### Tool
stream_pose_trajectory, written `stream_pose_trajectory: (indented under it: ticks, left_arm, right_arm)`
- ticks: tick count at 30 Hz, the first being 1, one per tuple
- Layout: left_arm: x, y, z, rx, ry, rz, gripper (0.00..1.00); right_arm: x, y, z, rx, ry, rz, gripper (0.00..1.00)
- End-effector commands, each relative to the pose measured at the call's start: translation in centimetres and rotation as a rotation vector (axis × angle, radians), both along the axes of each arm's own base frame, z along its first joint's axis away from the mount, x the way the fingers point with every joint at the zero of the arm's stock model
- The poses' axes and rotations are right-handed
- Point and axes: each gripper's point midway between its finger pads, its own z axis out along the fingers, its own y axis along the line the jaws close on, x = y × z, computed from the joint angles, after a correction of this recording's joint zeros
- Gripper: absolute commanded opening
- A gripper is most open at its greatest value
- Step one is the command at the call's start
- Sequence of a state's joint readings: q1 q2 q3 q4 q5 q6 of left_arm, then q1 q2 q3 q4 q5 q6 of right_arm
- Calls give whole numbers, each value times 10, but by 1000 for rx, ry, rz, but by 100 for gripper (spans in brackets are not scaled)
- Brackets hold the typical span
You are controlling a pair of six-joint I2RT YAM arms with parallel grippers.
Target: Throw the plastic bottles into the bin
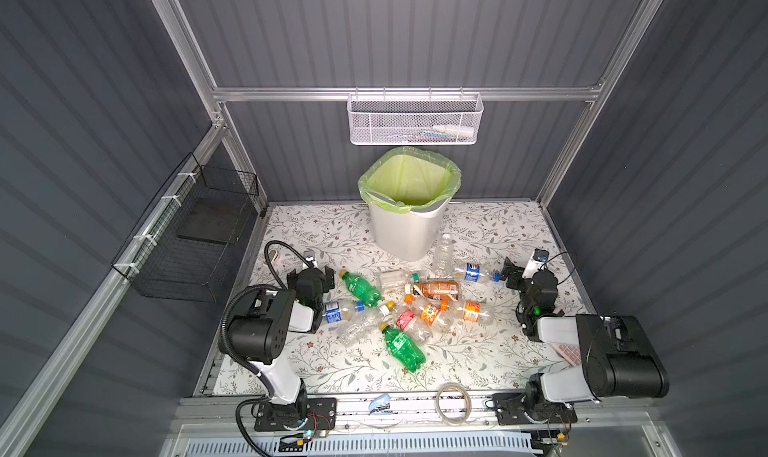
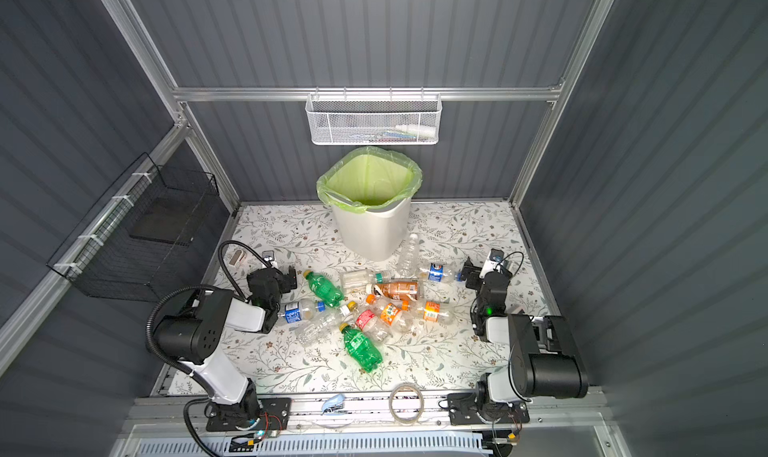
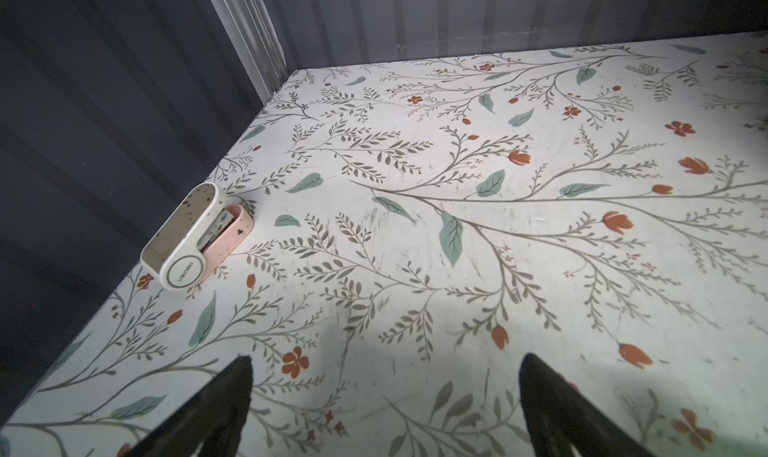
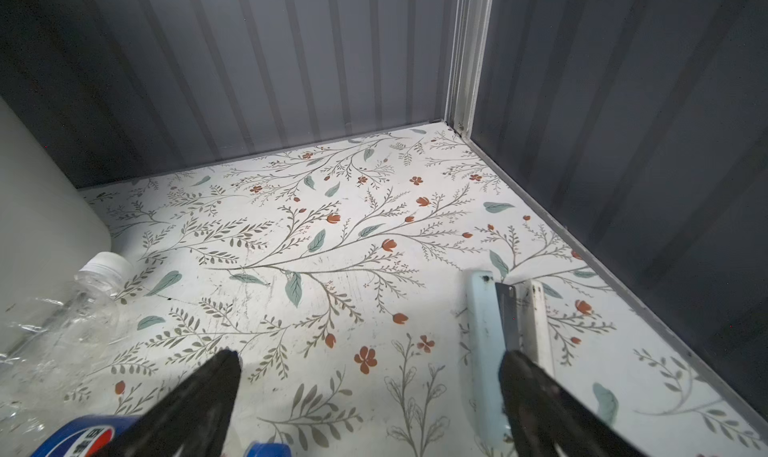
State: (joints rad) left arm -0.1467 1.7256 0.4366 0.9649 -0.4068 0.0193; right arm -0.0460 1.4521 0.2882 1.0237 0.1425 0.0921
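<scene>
Plastic bottles [image 1: 432, 313] clustered mid floral mat [image 1: 332, 234]; bin [image 1: 405, 230] at back edge, bare mat both flanks. Left gripper [image 3: 385, 358], right gripper [image 4: 370, 354] spread wide, empty. Grey ribbed walls [image 1: 415, 39].

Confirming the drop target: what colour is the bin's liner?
Light green, the liner folded over the bin rim; clearest in both top views.

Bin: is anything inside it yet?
In both top views the bin shows only its green liner; nothing else is visible inside. Its near wall hides the bottom on that side, so I cannot rule something out there.
</scene>
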Motion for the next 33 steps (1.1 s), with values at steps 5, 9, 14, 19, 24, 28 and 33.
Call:
stream_pose_trajectory:
  ticks: [5,9,14,19,24,28,33]
  left_arm:
    - [3,2,7,-5,-21,4,100]
    - [3,2,6,-5,-21,4,100]
    - [4,2,7,-7,-21,3,100]
    - [4,2,7,-7,-21,3,100]
    - [4,2,6,-5,-19,3,100]
    - [4,1,6,-6,-16,0,100]
    - [4,1,7,-7,-19,0,95]
  right_arm:
    - [4,0,2,-8,-4,1,99]
    - [4,0,3,-9,-6,1,99]
    - [4,0,3,-8,-4,1,99]
    - [4,1,3,-7,-4,3,99]
    - [4,0,3,-6,-3,4,99]
    - [5,1,2,-3,-1,7,99]
    - [4,0,2,-1,0,7,94]
